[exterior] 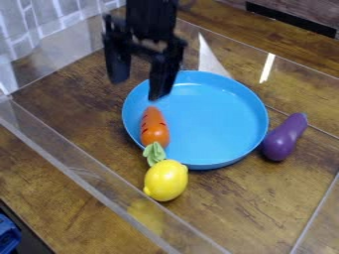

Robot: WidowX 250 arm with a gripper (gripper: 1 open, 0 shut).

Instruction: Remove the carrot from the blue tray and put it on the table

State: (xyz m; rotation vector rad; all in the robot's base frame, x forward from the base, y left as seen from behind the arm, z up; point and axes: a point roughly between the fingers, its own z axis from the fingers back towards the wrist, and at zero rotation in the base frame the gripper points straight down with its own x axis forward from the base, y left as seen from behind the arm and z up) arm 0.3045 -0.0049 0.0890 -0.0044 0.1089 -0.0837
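The carrot [155, 128] lies at the left inner edge of the blue tray [225, 124], orange body in the dish and its green top [155, 153] hanging over the rim toward the lemon. My gripper [141, 75] hovers above the tray's upper left rim, a little beyond the carrot, pointing down. Its two dark fingers [162, 79] stand apart with nothing between them, so it is open. The image of the gripper is motion-blurred. The table [79, 109] is dark brown wood planks.
A yellow lemon [166, 181] sits just in front of the tray, touching the carrot's leaves. A purple eggplant [283, 137] rests against the tray's right side. Clear acrylic walls [66, 169] border the tabletop.
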